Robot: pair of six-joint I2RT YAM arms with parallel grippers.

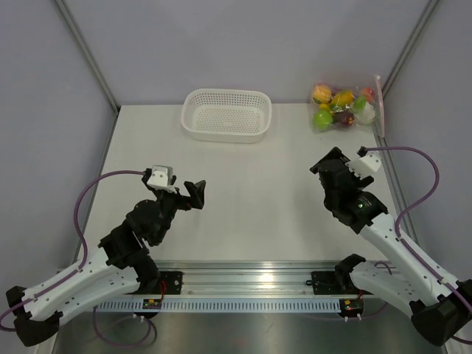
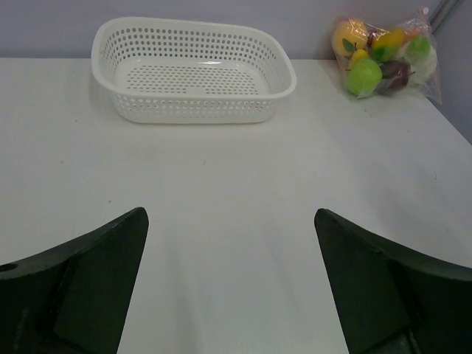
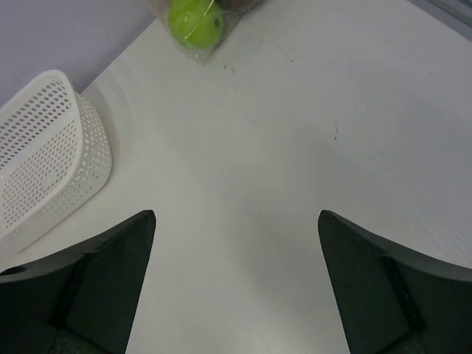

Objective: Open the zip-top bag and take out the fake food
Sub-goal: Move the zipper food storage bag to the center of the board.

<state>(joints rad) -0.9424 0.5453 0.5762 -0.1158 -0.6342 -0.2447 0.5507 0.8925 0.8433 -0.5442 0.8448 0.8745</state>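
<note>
The clear zip-top bag [image 1: 346, 107] lies at the table's far right corner, its pink zip strip along the right side. Inside it is the fake food [image 1: 322, 118]: green, orange, yellow, dark red and white pieces. The left wrist view shows the bag [image 2: 387, 55] at top right; the right wrist view catches only a green piece [image 3: 196, 22] at the top edge. My left gripper [image 1: 193, 193] hovers open over the table's left middle. The right gripper [image 1: 324, 166] stands open, nearer than the bag. Neither holds anything.
A white perforated basket [image 1: 226, 114] with nothing in it stands at the far middle of the table [image 1: 251, 199], to the left of the bag. Grey walls with metal posts close in the back and both sides.
</note>
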